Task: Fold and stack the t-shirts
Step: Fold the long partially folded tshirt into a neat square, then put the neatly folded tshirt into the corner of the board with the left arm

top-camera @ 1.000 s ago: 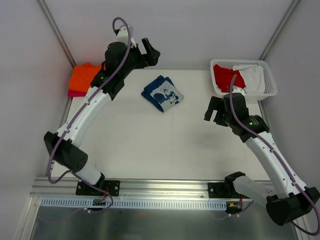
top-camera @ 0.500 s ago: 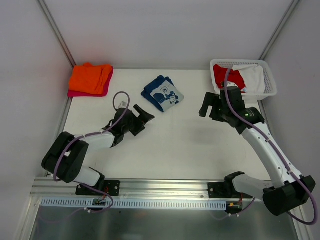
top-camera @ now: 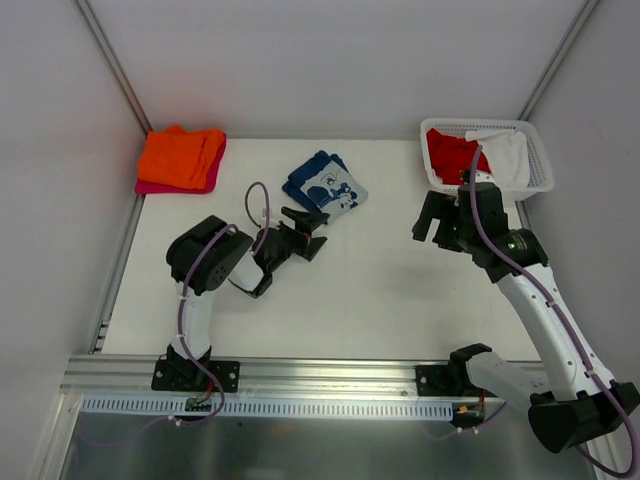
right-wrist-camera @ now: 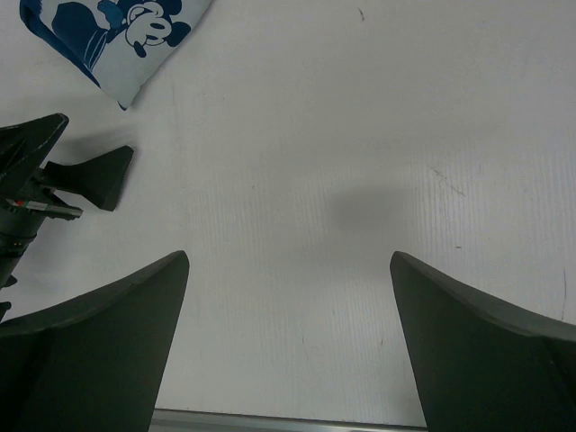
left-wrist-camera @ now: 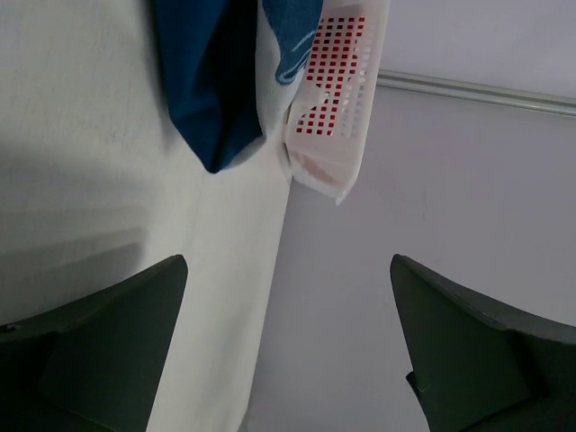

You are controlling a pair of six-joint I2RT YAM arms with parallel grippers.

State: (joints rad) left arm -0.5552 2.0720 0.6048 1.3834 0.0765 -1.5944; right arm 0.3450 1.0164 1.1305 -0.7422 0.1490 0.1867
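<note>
Left end effector (top-camera: 312,232) wide open, empty, low over counter (top-camera: 380,290). Right end effector (top-camera: 432,222) also wide, empty. Navy t-shirt (top-camera: 325,187) lies folded just ahead of left fingertips, not touching.

Risks:
- pinch catches top layer only, so limp bundle drags open
- low fingers scrape smooth white counter

Cloth soft, rumpled, pale printed panel on top.

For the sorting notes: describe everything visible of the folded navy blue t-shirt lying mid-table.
The navy blue cloth t-shirt lies folded into a compact, skewed bundle, flat on the white table, toward its far side. Its top shows a pale panel with a blue cartoon-mouse print; plain navy folds stick out at its left. Only the table touches it; the open left tool hangs just short of it.
</note>
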